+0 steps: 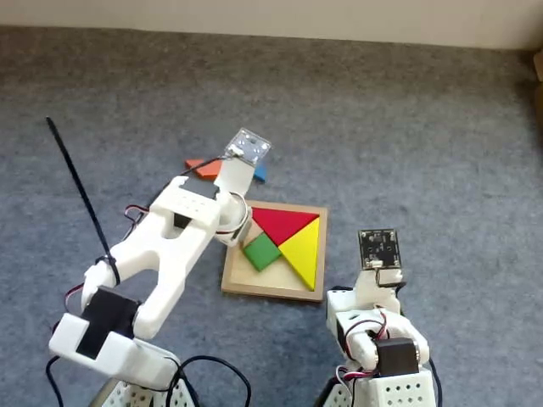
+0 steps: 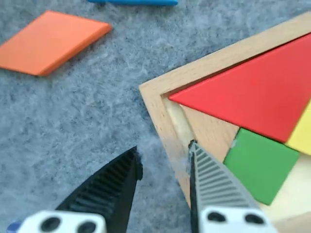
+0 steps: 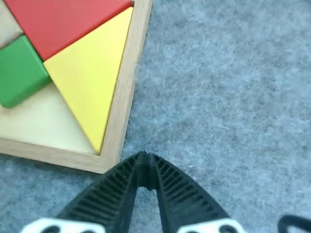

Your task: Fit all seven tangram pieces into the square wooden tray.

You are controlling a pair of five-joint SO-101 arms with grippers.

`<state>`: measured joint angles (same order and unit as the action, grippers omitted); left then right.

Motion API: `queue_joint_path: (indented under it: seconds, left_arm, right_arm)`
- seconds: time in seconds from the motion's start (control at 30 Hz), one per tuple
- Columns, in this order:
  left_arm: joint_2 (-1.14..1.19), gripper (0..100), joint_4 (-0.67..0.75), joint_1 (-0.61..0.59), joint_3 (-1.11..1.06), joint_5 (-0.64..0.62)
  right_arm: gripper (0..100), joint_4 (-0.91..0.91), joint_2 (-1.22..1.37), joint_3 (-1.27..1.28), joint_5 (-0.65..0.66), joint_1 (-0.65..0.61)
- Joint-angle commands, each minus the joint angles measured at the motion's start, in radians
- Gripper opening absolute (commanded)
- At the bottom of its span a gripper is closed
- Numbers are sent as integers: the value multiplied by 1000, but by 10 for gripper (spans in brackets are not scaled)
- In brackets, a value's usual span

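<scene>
The square wooden tray (image 1: 270, 287) holds a red triangle (image 1: 284, 222), a yellow triangle (image 1: 304, 250) and a green square (image 1: 261, 251). An orange parallelogram (image 2: 51, 41) and a blue piece (image 2: 133, 2) lie on the carpet beyond the tray's far left corner. My left gripper (image 2: 164, 149) is open and straddles the tray's left wall near that corner, one finger (image 2: 116, 184) over carpet, the other finger (image 2: 209, 179) inside beside the green square (image 2: 260, 165). My right gripper (image 3: 146, 167) is shut, empty, over carpet just off the tray's near right corner (image 3: 109, 158).
Grey carpet (image 1: 407, 127) surrounds the tray on all sides. A black rod (image 1: 76, 182) slants up at the left, and cables (image 1: 204, 369) loop by the arm bases. Bare tray floor (image 3: 43, 121) shows near the front edge.
</scene>
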<state>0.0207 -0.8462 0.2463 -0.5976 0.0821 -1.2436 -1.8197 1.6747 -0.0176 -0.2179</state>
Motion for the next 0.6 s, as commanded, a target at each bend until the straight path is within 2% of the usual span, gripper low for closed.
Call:
queue_joint_path:
  seconds: [0.0, 0.1, 0.27, 0.57]
  left_arm:
    - [-13, 165, 11, 31, 36, 5]
    - [-16, 164, 12, 24, 38, -2]
    - [-81, 164, 6, -12, 51, -86]
    - [-234, 168, 12, -79, 85, -89]
  right_arm:
    - [15, -7, -16, 150, -5, 8]
    - [15, -7, -16, 150, -5, 8]
    - [15, -7, -16, 150, -5, 8]
    - [15, -7, -16, 150, -5, 8]
